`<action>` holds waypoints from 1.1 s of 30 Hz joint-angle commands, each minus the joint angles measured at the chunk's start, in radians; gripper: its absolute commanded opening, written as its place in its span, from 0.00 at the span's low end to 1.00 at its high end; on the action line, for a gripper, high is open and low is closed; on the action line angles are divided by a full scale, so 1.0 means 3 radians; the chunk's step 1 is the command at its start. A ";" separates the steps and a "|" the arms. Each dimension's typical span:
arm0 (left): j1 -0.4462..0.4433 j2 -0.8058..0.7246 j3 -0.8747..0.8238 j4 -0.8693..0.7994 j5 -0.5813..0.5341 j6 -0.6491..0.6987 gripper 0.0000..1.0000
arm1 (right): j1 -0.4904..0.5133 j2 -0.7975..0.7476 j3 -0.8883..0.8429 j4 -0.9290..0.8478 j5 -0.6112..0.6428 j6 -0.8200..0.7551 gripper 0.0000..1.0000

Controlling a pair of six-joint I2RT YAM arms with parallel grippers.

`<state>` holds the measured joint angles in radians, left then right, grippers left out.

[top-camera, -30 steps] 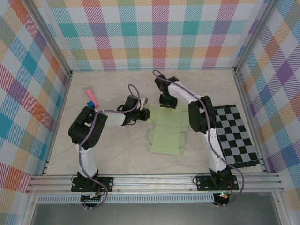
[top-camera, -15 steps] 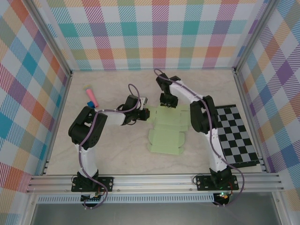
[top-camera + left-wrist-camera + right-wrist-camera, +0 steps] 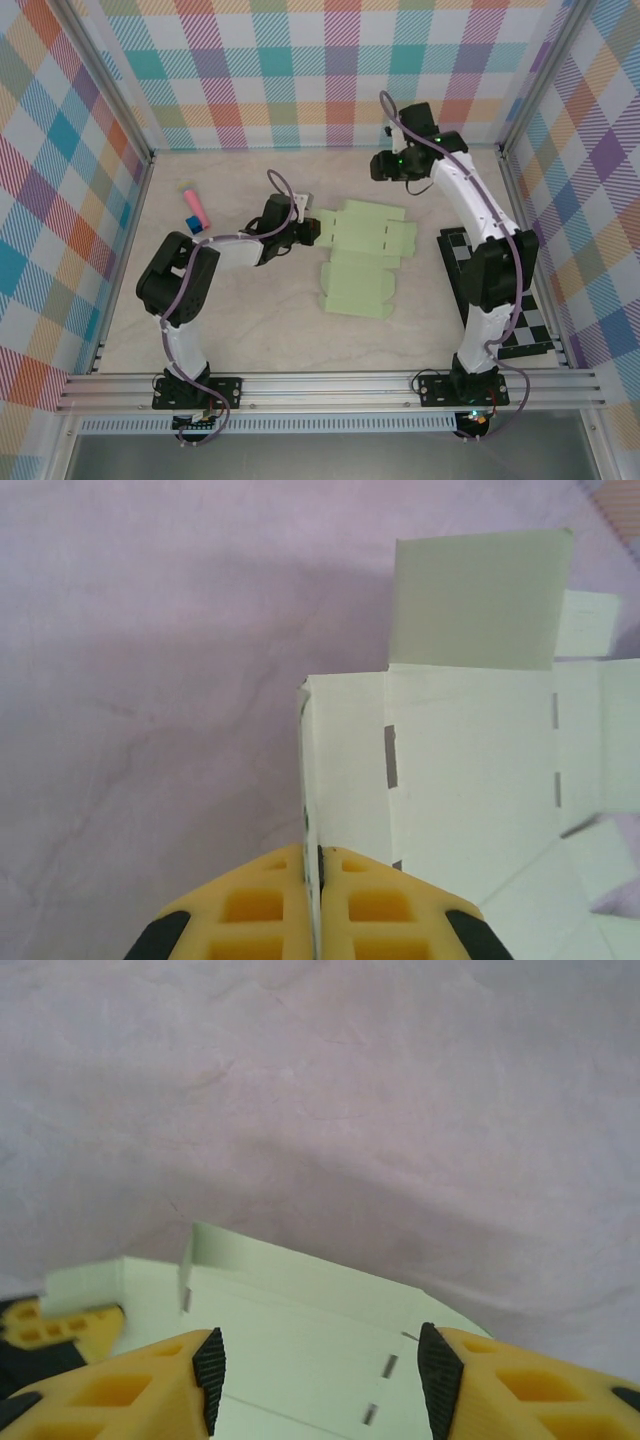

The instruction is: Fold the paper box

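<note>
Pale light-green thin card makes up the paper box [image 3: 362,258], a flat tabbed cut-out sheet lying unfolded on the pale marbled surface [image 3: 250,320], its face plain but for short slots. Left fingers [image 3: 306,232] are pressed together on its upturned edge flap, and the sheet spreads ahead and to their right. Right fingers [image 3: 383,166] stand parted with nothing between them, above the sheet's far edge.

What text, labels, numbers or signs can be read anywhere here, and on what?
None readable.
The pale green flat card cut-out is blank apart from short grey slits.
The black-and-white checkered board carries a pattern only.
The small pink-and-blue stick is too small to show any lettering.
</note>
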<state>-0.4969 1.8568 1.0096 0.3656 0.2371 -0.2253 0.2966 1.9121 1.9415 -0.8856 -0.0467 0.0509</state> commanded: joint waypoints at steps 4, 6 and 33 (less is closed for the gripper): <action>-0.0056 -0.0179 -0.0098 0.0473 -0.0024 0.0282 0.00 | -0.0095 0.0210 -0.0039 -0.0262 -0.0756 -0.2180 0.68; -0.0074 -0.0191 -0.0128 0.0541 -0.0024 0.0367 0.00 | -0.0116 0.0211 -0.0080 -0.0105 -0.0777 -0.2330 0.69; -0.0128 -0.0251 -0.0329 0.0881 -0.0136 0.0564 0.00 | -0.0206 0.1126 0.0624 -0.0841 -0.1445 -0.3947 0.64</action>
<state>-0.5297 1.7977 0.8989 0.5838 0.1967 -0.0616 0.2352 2.2379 2.0964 -1.0946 -0.4320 -1.0733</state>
